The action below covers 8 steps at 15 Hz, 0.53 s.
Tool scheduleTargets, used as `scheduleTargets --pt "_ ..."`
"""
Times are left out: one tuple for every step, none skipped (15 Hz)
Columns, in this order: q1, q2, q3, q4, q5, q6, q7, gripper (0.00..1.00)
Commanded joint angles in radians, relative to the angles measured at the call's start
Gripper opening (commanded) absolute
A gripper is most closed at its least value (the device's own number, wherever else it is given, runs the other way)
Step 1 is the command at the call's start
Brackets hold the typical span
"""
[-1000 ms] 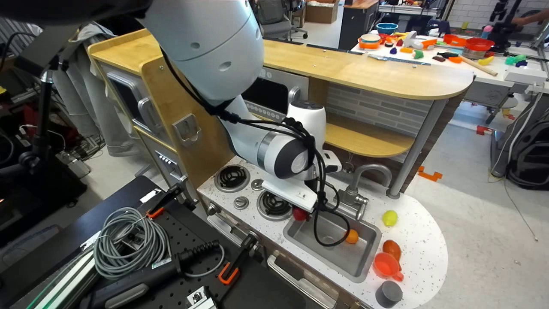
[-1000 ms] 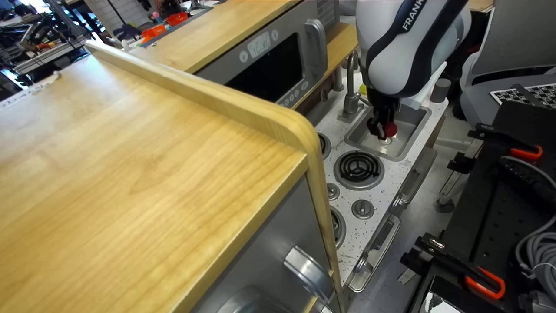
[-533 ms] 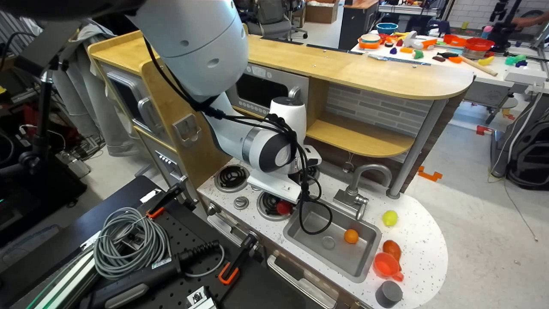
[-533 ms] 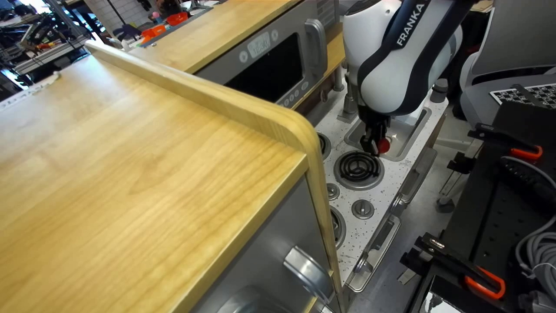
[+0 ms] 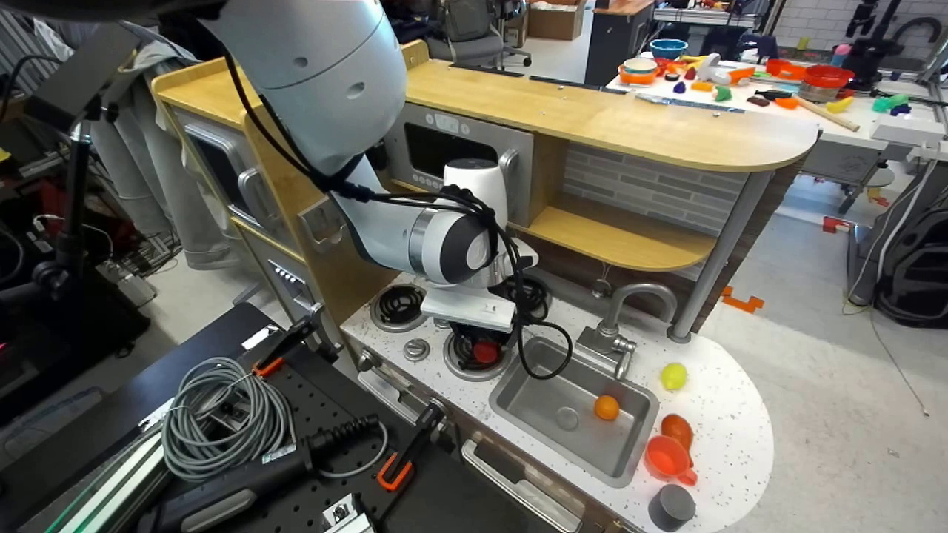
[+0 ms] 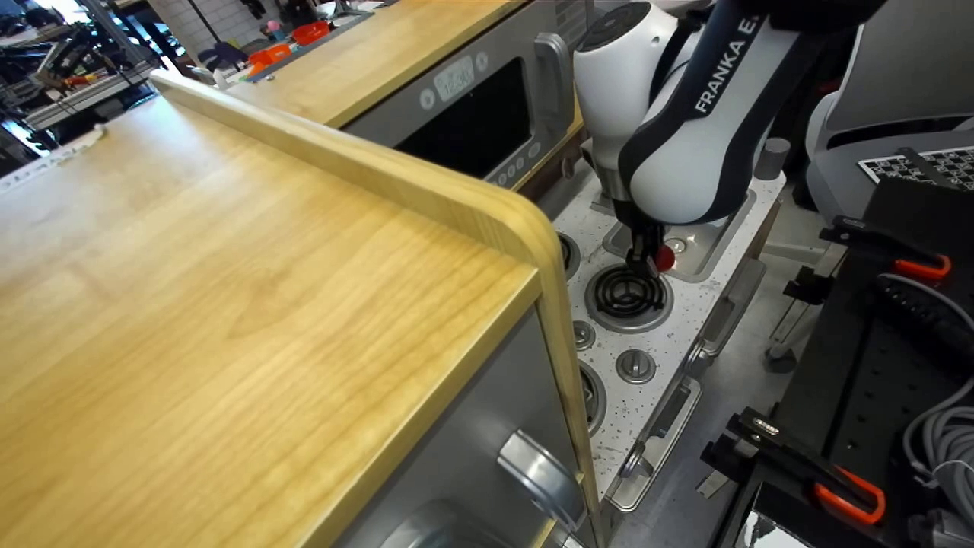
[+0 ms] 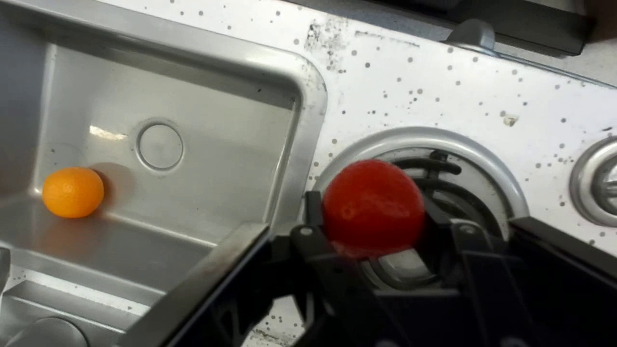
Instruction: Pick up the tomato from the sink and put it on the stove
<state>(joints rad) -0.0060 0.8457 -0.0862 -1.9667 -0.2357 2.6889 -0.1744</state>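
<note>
Between the two black fingers (image 7: pixel 313 209) of the gripper (image 7: pixel 375 209), the red tomato (image 7: pixel 373 197) is pinched, with one finger pressed to each side of it. It is held over a stove burner (image 6: pixel 628 295), close to the sink (image 7: pixel 231 135), and in the wrist view part of the burner's black coil is hidden by it. It is held a few centimetres up. The gripper is pointed down by the white arm (image 6: pixel 685 183) above it. Just beside the burner, the gray sink is set into a white counter (image 7: pixel 400 72) that is dotted with dark specks. Inside the sink, an orange (image 7: pixel 73 193) can be seen near the wall, a little apart from the round drain (image 7: pixel 160 146). Along one long side of the sink, a gray faucet (image 5: pixel 611 322) is fixed, its neck bent like a hook. Past the sink, on the rounded end of the counter, a yellow lemon (image 5: pixel 673 376), a reddish-brown lump (image 5: pixel 675 428), an orange cup (image 5: pixel 666 457) with a handle and a gray round thing (image 5: pixel 672 507) are set out. Part of the lump is covered by the cup, so what it is cannot be told. Away from the sink, a round knob (image 5: pixel 416 349) and another burner (image 5: pixel 400 305) are placed. Under a wooden top (image 5: pixel 518 92), a microwave (image 6: pixel 472 122) with a dark window is built in.
</note>
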Motion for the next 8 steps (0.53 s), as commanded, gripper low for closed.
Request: scheduleTargets --pt "0.026 0.019 -0.02 0.022 -0.036 -0.009 0.001 0.21" --pt "0.021 0.024 -0.017 0.028 -0.035 -0.014 -0.002 0.21" --pt "0.025 0.032 -0.024 0.037 -0.038 -0.011 0.004 0.21" --pt "0.027 0.039 -0.029 0.044 -0.041 -0.011 0.006 0.21" --pt "0.026 0.048 -0.033 0.054 -0.042 -0.008 0.005 0.21" --pt "0.026 0.054 -0.037 0.061 -0.043 -0.008 0.006 0.21" --pt "0.027 0.064 -0.041 0.07 -0.044 -0.007 0.008 0.21" --pt "0.025 0.068 -0.04 0.075 -0.043 -0.007 0.005 0.21"
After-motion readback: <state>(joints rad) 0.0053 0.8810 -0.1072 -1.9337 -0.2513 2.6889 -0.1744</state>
